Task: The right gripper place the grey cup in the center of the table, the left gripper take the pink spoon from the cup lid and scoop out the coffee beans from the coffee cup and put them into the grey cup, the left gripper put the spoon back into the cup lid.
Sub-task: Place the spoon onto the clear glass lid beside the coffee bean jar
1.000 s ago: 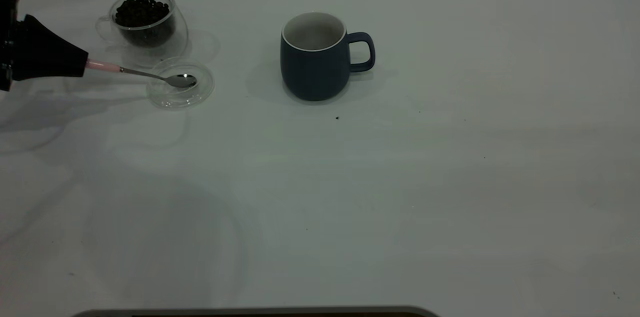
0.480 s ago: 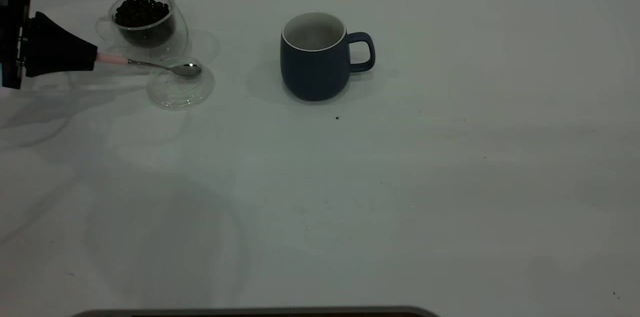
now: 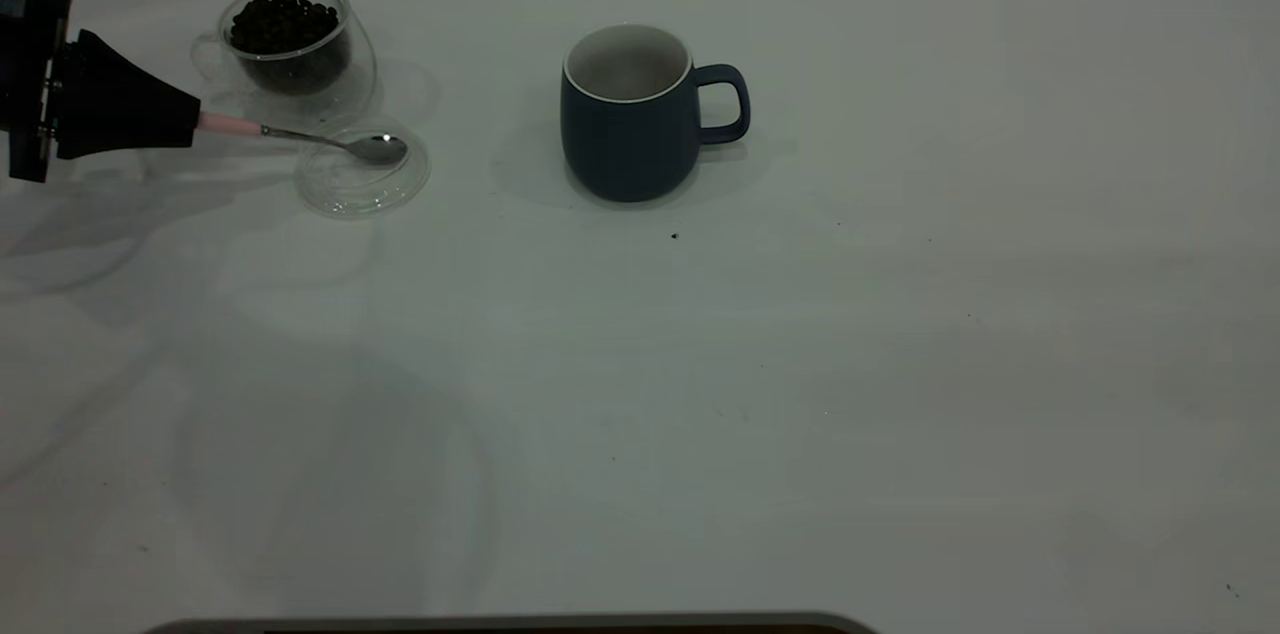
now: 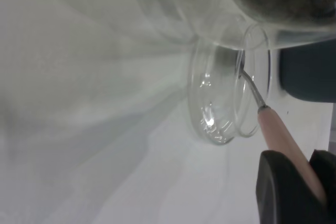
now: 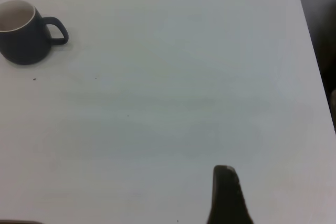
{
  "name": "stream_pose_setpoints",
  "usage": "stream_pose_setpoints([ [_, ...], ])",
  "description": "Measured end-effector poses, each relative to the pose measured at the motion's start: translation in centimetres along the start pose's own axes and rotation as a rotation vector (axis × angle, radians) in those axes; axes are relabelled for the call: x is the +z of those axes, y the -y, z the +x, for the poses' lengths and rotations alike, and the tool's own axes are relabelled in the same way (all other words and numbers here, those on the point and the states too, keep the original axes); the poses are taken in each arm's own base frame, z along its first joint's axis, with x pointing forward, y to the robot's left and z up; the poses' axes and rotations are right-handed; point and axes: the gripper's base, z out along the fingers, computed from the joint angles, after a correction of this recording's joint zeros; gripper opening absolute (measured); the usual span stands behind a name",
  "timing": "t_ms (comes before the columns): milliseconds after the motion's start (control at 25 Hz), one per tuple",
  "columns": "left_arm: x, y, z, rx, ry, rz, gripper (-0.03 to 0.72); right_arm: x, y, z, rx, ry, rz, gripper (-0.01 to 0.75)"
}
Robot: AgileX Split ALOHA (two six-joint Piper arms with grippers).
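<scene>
Tabletop fills the near part of the exterior view: the table (image 3: 760, 394) lies bare but for a few dark specks. Farther back, the cup lid (image 3: 362, 168) rests flat at the left, and above it the left gripper (image 3: 190, 122) holds the pink spoon (image 3: 300, 136), its fingers clenched on the pink handle (the left wrist view shows the dark pads pressed around it). The spoon's silver bowl hangs over the far half of the lid. Compared with a second ago, the spoon has been lifted off the lid's floor and carried slightly to the right; since half a second ago its bowl has dipped a little lower again, while the gripper has edged right. Level with this, near the table's middle, the grey cup (image 3: 628, 114) stands upright, handle pointing right, unmoved across the frames. Farthest back at the left, just behind the lid, the coffee cup (image 3: 288, 49) stands with the coffee beans (image 3: 284, 22) heaped inside. The right gripper (image 5: 227, 195) hovers well apart from the cup; its fingers are parted.
</scene>
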Motion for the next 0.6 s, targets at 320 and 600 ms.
stream_pose_setpoints([
  [320,0.13,-0.06,0.12,0.006,-0.016,-0.015,0.166,0.00,0.00,0.00,0.000,0.000,0.000,0.536],
  [600,0.82,0.14,0.03,0.014,-0.021,-0.032,0.273,0.00,0.00,0.00,0.000,0.000,0.000,0.536],
])
